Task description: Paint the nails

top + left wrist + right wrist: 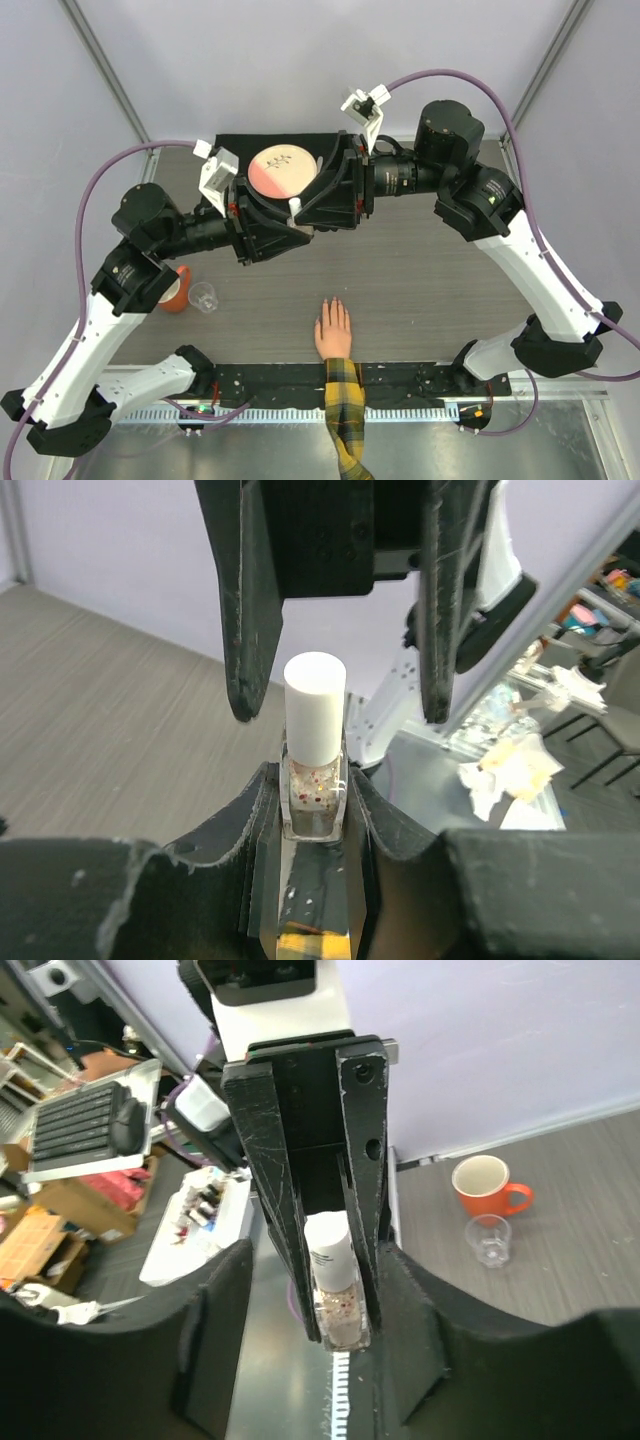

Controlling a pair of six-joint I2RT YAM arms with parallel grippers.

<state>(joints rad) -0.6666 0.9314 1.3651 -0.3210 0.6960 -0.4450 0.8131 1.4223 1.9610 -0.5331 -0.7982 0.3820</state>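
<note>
A small clear bottle (314, 798) of glitter polish with a white cap (315, 705) is held upright in my left gripper (315, 790), which is shut on its glass body. My right gripper (318, 1260) is open, with one finger on each side of the cap and not touching it. In the top view both grippers meet at the bottle (296, 207) above the far middle of the table. The flesh-coloured hand (333, 332) lies flat near the front edge, its nails (331, 304) pointing away, its plaid sleeve (343, 400) running off the front. Both grippers are well beyond the hand.
An orange cup (176, 290) and a small clear glass (203, 296) stand at the left; both also show in the right wrist view (486, 1184) (488, 1239). A pink-and-white round plate (280, 168) lies on a black mat (235, 143) at the back.
</note>
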